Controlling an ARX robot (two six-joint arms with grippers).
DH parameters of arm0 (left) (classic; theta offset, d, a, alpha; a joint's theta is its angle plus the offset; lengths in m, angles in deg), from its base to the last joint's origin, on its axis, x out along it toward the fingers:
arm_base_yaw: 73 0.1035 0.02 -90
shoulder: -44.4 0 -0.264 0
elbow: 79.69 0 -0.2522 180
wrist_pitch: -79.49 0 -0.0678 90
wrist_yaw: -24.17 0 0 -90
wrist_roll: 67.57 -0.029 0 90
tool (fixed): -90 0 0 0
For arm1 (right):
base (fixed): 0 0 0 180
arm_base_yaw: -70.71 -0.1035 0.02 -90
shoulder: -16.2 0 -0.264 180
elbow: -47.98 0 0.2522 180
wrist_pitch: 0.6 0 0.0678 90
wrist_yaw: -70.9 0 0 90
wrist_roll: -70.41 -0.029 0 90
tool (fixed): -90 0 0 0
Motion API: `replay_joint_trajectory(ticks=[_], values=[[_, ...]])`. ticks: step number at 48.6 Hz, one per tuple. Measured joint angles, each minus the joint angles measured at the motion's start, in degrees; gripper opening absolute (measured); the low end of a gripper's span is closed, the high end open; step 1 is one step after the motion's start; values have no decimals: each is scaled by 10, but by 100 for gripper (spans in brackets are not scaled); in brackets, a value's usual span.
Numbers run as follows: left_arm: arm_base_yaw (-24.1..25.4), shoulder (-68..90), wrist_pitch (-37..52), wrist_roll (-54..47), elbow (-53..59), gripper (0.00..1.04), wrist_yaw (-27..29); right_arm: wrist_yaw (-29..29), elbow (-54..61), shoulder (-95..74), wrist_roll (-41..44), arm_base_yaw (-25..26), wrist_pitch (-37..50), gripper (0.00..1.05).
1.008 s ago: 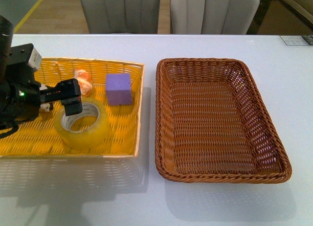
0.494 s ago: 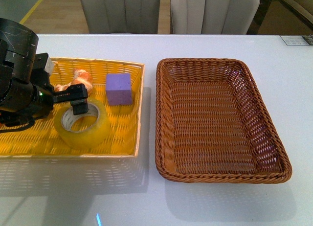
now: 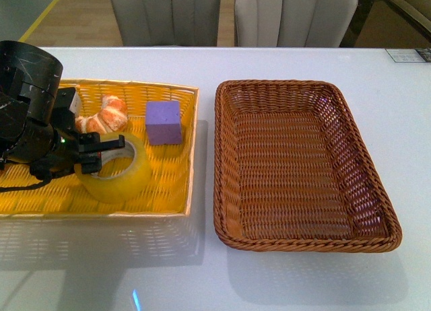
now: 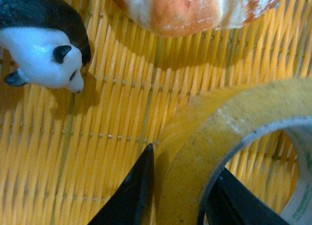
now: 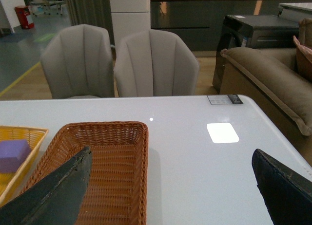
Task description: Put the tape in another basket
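Between the spread jaws of the left gripper, one outside, one in the core, stood the wall of the packing tape, lying in the yellow basket. The grasp was in hand, and closing, lifting and carrying to the brown wicker basket seemed next. The left wrist view showed that straddle; the right gripper gaped idle.

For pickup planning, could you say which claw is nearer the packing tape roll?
Left. The left claw straddles the wall of the packing tape roll; the right claw hangs beyond the brown wicker basket.
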Motion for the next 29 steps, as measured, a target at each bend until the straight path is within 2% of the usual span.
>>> replay_joint_trajectory(ticks=[3,17,29], values=[[4,-3,0,3,2,18,1,0,0,0,0,0,0,96],[17,-135,24,13,80,17,-31,0,0,0,0,0,0,96],[-36,-190,-23,23,43,17,-36,0,0,0,0,0,0,96]])
